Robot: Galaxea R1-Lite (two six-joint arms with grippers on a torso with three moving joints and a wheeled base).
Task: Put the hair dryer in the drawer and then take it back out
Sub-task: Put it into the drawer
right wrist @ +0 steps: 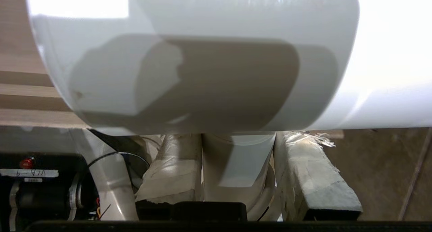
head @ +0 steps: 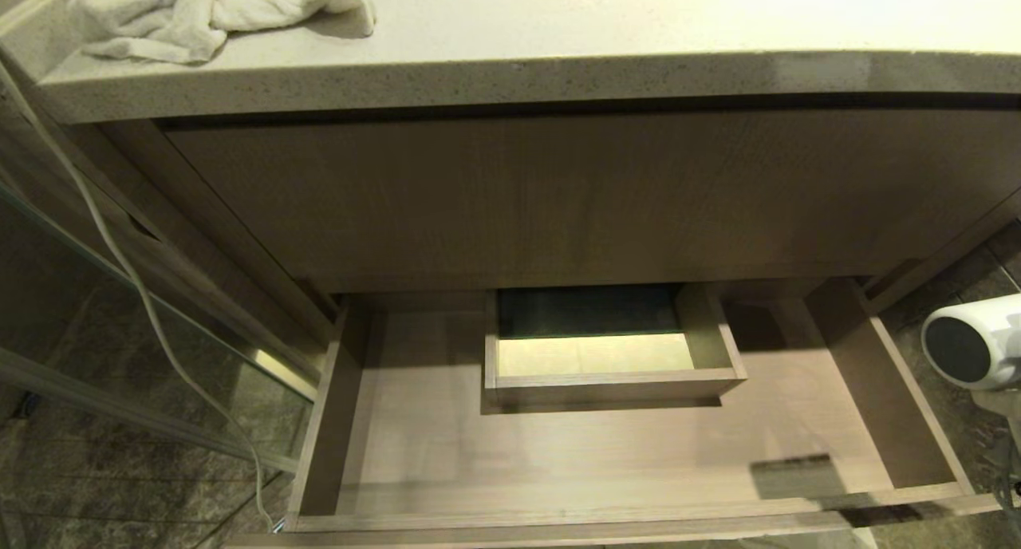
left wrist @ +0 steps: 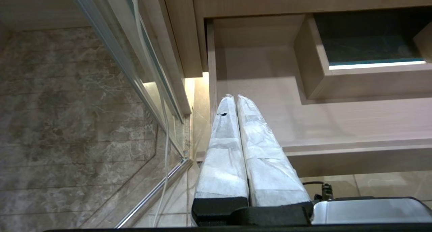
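Right gripper clenched on hair dryer handle, right of open drawer; smooth, slippery plastic, barrel-heavy; left gripper closed, empty.

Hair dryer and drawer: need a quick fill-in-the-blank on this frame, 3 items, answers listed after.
1. The right gripper is shut on the hair dryer's ____.
2. The drawer stands ____, with nothing lying on its floor.
3. On the countertop lies a crumpled white ____.
4. The left gripper is ____, holding nothing.

Missing words: handle; open; towel; shut
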